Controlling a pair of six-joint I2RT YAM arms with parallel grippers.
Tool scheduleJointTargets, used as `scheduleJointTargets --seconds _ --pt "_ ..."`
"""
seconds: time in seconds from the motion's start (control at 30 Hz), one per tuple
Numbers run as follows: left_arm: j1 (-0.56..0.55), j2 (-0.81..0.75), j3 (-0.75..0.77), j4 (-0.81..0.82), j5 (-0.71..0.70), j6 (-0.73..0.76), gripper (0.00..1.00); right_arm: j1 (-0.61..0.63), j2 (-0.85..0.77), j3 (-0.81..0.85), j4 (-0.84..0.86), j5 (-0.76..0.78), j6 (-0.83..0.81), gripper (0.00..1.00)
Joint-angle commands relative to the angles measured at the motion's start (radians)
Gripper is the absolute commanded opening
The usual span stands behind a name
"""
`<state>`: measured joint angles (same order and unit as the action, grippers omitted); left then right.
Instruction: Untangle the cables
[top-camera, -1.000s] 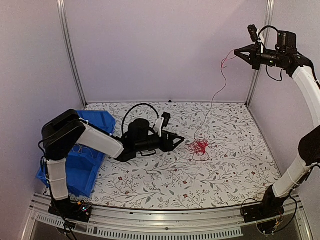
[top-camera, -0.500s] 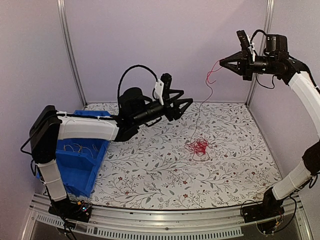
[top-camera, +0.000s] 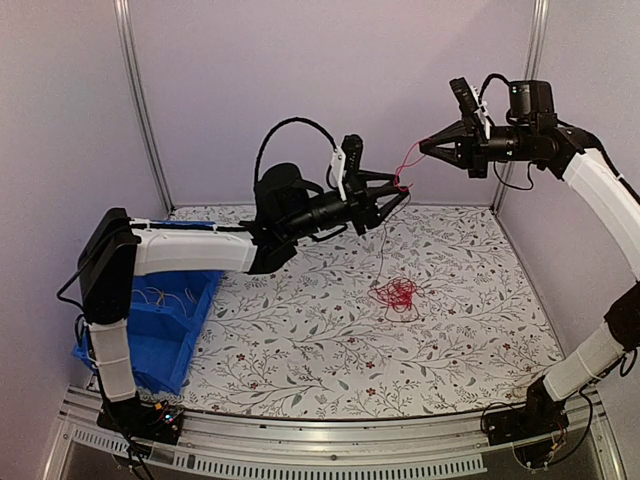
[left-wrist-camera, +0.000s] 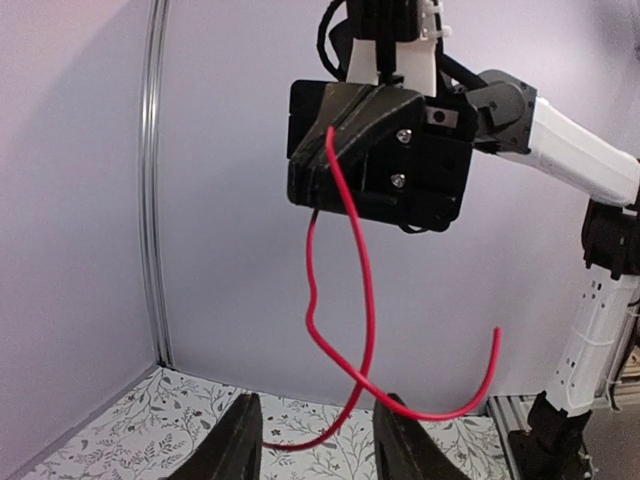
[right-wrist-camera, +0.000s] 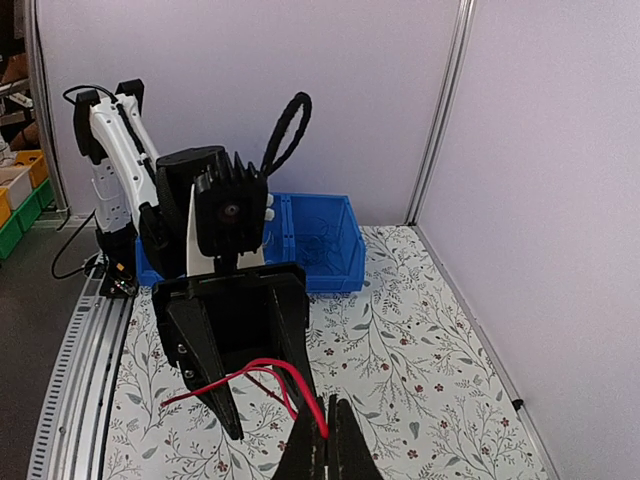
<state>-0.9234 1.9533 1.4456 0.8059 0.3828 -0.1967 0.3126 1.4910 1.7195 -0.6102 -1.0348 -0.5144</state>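
The cables show as a red clump (top-camera: 398, 293) lying on the flowered table, with one red strand (left-wrist-camera: 369, 300) rising from it. My right gripper (top-camera: 425, 151) is high at the back right, shut on the top of that strand (right-wrist-camera: 265, 365); in its own view its jaws (right-wrist-camera: 325, 412) pinch the wire. My left gripper (top-camera: 400, 194) is raised just left of and below it. Its jaws (left-wrist-camera: 318, 402) stand open, and the red strand loops between the two fingers without being pinched. The right wrist view shows the left gripper (right-wrist-camera: 272, 425) facing me, straddling the wire.
A blue bin (top-camera: 172, 322) holding thin pale wires sits at the table's left edge beneath the left arm. Enclosure walls and aluminium posts (top-camera: 140, 100) ring the table. The two grippers are almost touching in mid-air.
The left arm rose from the table and swung up and right to the hanging strand. The right gripper moved left with the cable end. The left jaws narrowed somewhat around the strand.
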Motion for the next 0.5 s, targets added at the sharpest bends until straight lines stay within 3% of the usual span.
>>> scheduleJointTargets --seconds 0.0,0.1,0.17,0.3,0.37,0.47 --pt "-0.008 0.018 0.033 0.017 0.033 -0.014 0.28 0.009 -0.016 -0.020 0.015 0.018 -0.004 0.00" --pt "-0.006 0.011 0.032 0.022 0.039 -0.019 0.10 0.011 -0.020 -0.046 0.025 0.026 -0.011 0.02" --pt "-0.003 -0.010 0.027 0.024 0.031 -0.017 0.00 0.010 -0.023 -0.085 0.049 0.034 -0.008 0.17" --pt "0.005 -0.087 -0.005 0.015 -0.038 0.002 0.00 0.001 -0.044 -0.250 0.181 0.104 0.043 0.62" --pt "0.011 -0.129 -0.031 0.009 -0.091 0.009 0.00 -0.003 -0.054 -0.371 0.259 0.093 0.085 0.76" --pt "0.014 -0.176 -0.052 0.004 -0.133 0.023 0.00 0.000 -0.048 -0.509 0.355 0.069 0.105 0.86"
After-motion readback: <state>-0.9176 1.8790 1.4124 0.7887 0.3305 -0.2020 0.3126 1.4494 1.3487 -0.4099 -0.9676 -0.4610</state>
